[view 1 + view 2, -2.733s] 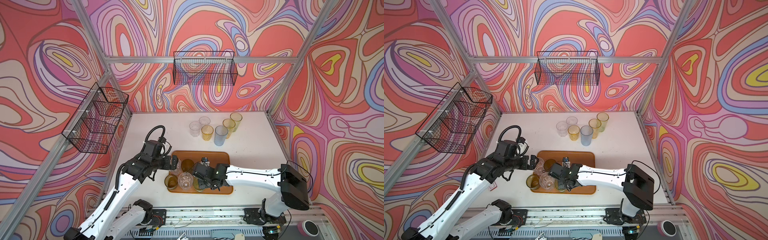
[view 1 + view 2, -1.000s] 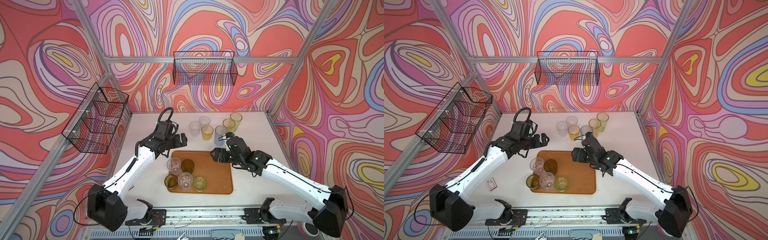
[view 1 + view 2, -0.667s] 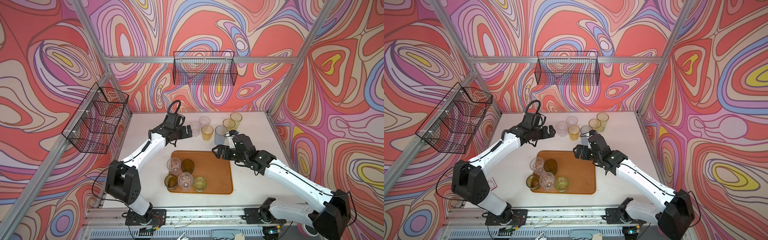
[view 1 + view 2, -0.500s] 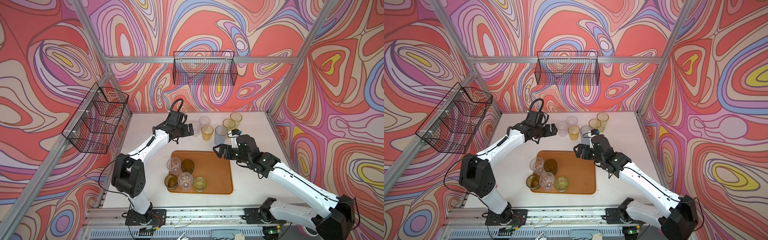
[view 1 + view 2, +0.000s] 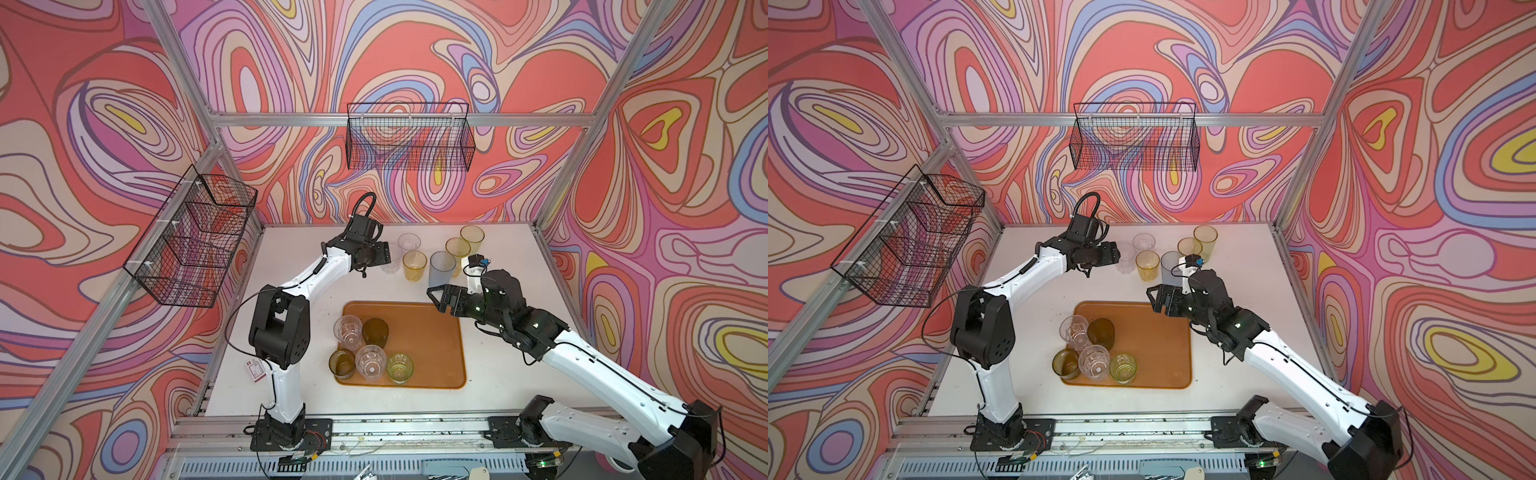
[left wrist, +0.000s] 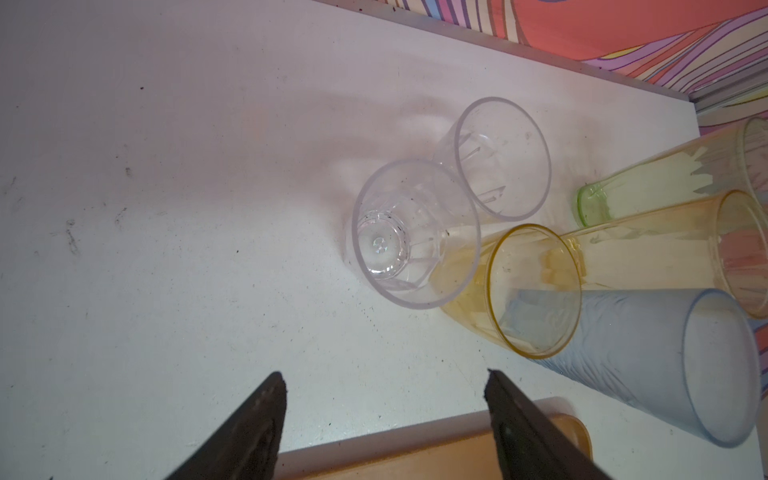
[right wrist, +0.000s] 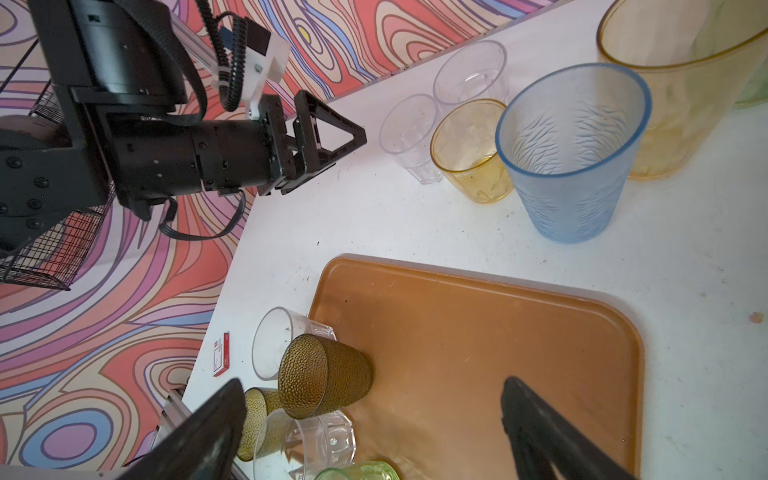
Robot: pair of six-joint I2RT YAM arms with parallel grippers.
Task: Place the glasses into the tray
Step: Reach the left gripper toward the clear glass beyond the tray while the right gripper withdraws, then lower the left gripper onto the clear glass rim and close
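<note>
Table: left arm outstretched (fingers apart).

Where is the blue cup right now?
In both top views the pale blue glass stands on the white table, just beyond the tray's far edge, right of the short yellow glass.

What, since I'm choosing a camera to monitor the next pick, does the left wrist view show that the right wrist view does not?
Only the left wrist view: the tall green glass down to its base; the right wrist view catches a sliver. Only the right wrist view: glasses on the tray, like the olive glass, the wire basket, and the open left gripper from outside. Both: a short clear glass, a second clear glass, the short yellow glass, the pale blue glass and the tray.
</note>
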